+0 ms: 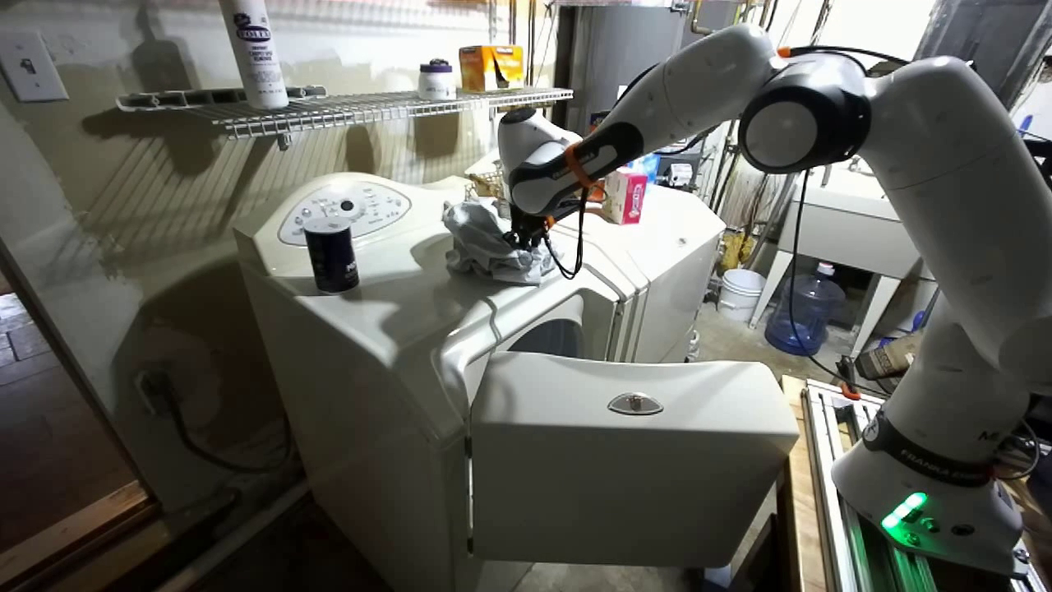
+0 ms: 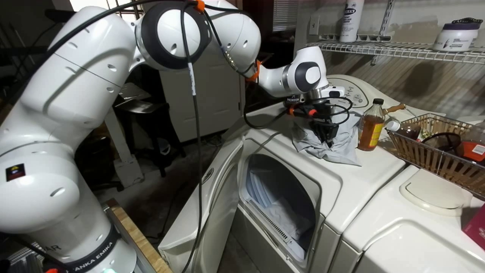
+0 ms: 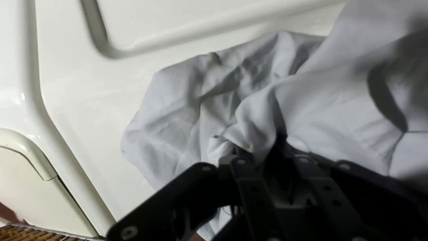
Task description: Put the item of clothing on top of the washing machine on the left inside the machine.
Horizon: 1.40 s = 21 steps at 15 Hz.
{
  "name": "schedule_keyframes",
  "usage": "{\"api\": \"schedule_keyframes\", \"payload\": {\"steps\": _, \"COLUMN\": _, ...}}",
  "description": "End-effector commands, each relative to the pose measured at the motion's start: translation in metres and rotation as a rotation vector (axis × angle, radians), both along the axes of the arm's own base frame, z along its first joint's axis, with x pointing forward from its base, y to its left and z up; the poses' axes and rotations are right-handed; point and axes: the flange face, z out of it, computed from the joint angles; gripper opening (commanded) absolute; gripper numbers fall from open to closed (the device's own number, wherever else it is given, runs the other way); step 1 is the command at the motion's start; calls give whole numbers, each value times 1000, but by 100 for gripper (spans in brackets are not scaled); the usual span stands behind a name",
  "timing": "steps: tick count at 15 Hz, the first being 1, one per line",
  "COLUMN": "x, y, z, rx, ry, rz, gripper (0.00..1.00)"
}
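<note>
My gripper sits low in the grey garment, and the wrist view shows its fingers slightly apart at the fabric, so I take it as not yet holding on. The garment lies crumpled on top of the left washing machine, toward the right side of that top, with most of it resting there. I judge the step in hand to be the pick: grasp and lift not yet done.

The door is swung wide, to the left of the drum in an exterior view, so nothing needs opening first. What looks like a pale cloth lies inside.

Next I want a grip on the garment, then a straight lift, high enough for the loose ends to leave the top. In that view an amber bottle stands just right of the garment; I can't tell whether they touch, so a sideways drag could tip it. From there the move calls for coming to the near side, past the front edge, then down on the right of the door and in toward the far end of the drum, well inside before I let go.
</note>
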Motion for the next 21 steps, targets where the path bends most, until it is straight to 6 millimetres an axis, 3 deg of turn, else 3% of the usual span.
{"api": "schedule_keyframes", "payload": {"steps": 1, "x": 13, "y": -9, "z": -3, "rx": -90, "ry": -13, "rz": 38, "gripper": 57}}
{"api": "schedule_keyframes", "payload": {"steps": 7, "x": 8, "y": -20, "z": -16, "rx": -71, "ry": 9, "rz": 74, "gripper": 97}}
{"api": "schedule_keyframes", "payload": {"steps": 16, "x": 1, "y": -44, "z": -44, "rx": 255, "ry": -194, "rz": 46, "gripper": 100}}
{"api": "schedule_keyframes", "payload": {"steps": 17, "x": 1, "y": -45, "z": -44, "rx": 286, "ry": -197, "rz": 48, "gripper": 78}}
{"api": "schedule_keyframes", "payload": {"steps": 21, "x": 7, "y": -28, "z": -37, "rx": 390, "ry": -196, "rz": 104, "gripper": 51}}
